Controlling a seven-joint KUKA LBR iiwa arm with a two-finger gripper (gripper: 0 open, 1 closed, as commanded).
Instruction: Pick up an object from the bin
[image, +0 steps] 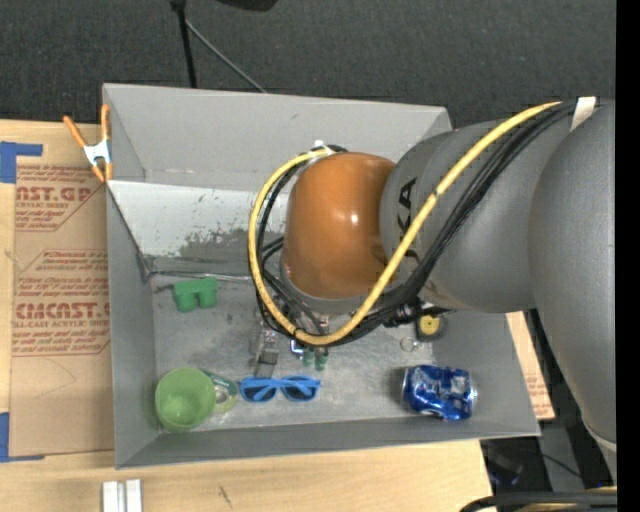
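The arm reaches over the centre of the grey bin, orange wrist cover uppermost. Blue sunglasses lie nearest the wrist. Also on the bin floor: 1 green cup, 1 green block, 1 crushed blue can.

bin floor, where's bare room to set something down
Bare floor lies between the green block and the green cup on the left, and between the blue sunglasses and the crushed blue can. It is crowded at the centre, where the end effector hangs close by the sunglasses.
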